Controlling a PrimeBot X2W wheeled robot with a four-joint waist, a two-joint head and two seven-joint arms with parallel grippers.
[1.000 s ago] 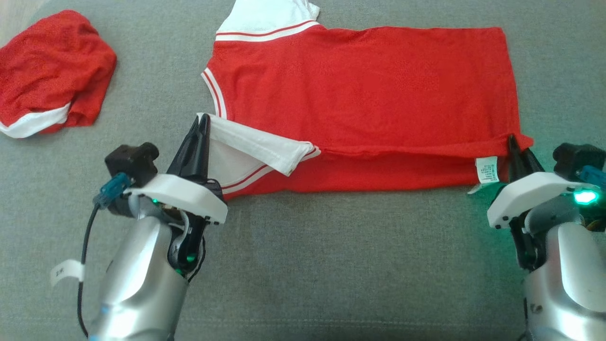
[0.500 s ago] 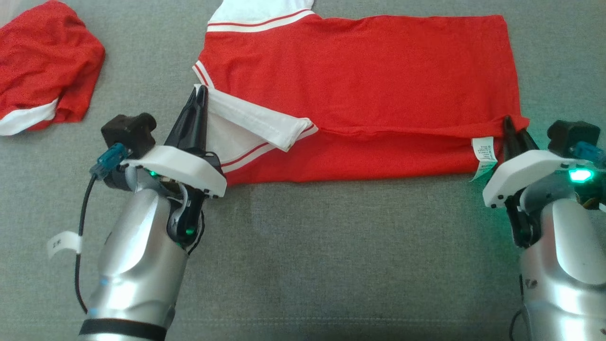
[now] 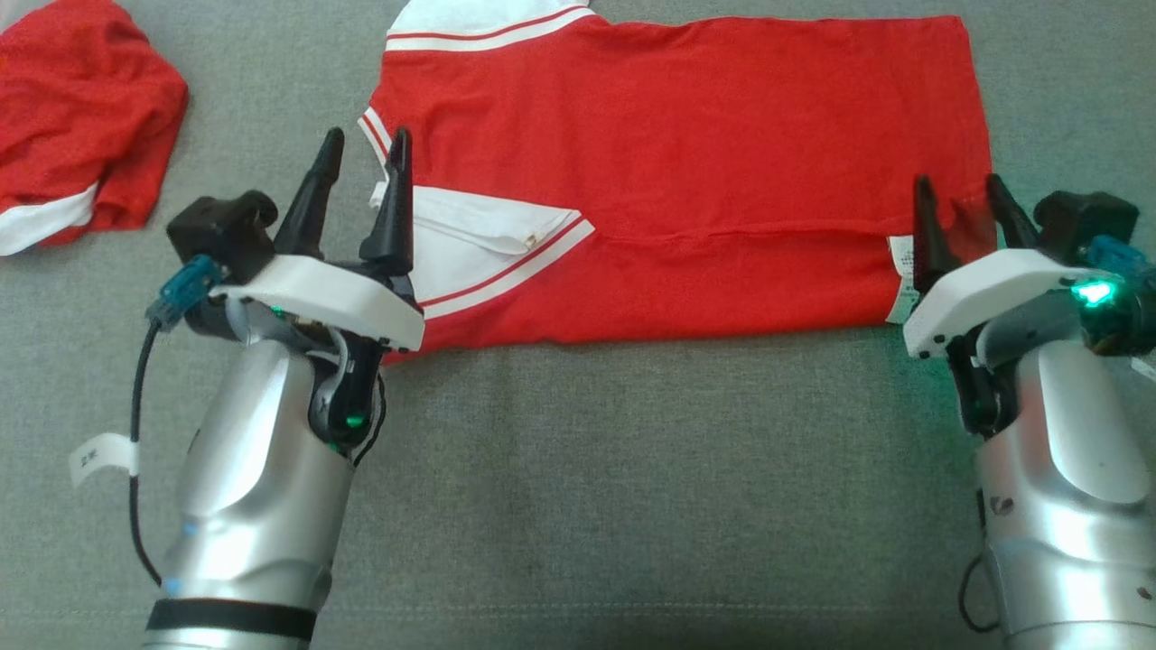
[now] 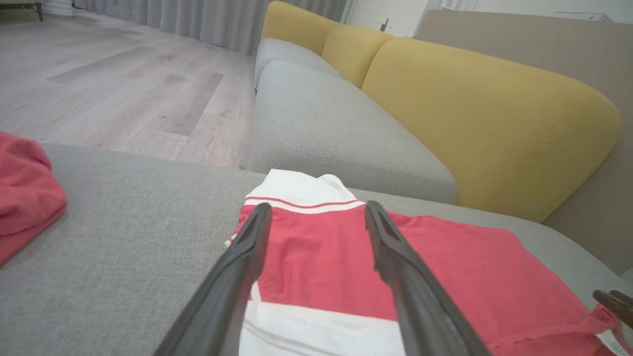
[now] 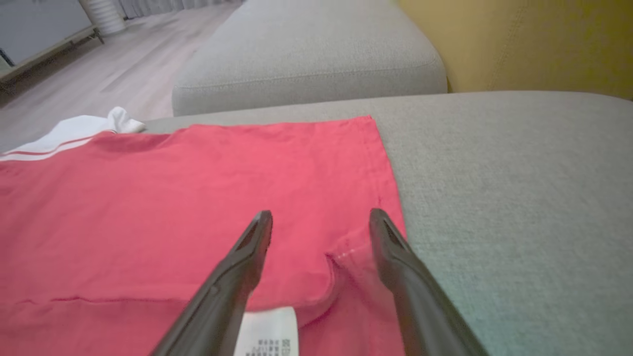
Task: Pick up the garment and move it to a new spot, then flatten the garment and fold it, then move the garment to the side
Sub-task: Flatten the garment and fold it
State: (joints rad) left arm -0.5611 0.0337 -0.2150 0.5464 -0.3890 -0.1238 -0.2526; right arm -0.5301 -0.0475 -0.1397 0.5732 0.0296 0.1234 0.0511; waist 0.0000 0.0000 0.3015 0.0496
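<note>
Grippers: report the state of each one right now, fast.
Left gripper: open, jaws apart over the red shirt, holding nothing.
Right gripper: open, jaws apart at the shirt's hem corner, holding nothing.

Print on garment [image 5: 173,207] label [image 5: 271,335] illegible

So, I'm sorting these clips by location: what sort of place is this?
Probably a home living room: the shirt lies on a grey sofa seat, yellow back cushions stand behind it, and wood flooring and curtains show beyond.
</note>
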